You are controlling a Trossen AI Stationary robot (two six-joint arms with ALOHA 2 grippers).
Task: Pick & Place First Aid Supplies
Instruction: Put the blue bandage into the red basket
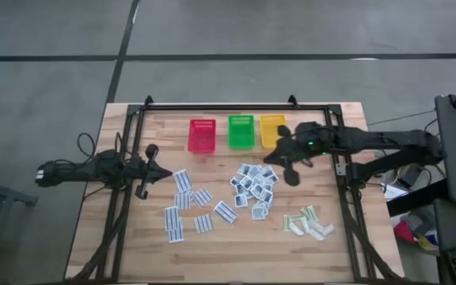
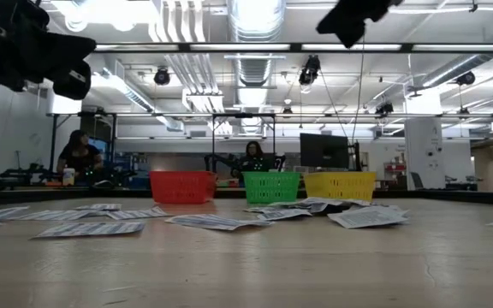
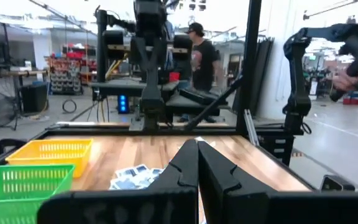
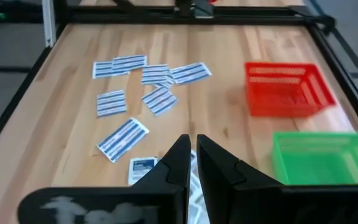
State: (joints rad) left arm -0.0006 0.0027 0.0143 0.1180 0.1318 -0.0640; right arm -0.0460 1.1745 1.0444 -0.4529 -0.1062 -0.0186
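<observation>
The left pincer (image 1: 150, 169) is seen closed and empty at the worktop's (image 1: 117, 237) left side; the striped packets (image 1: 192, 204) lie just to its right. The right pincer (image 1: 279, 157) is held above the worktop, its fingers nearly together with nothing between them, beside the yellow basket (image 1: 272, 128). The square packets (image 1: 253, 187) lie just below and left of it, the beige strips (image 1: 309, 223) farther toward the front.
</observation>
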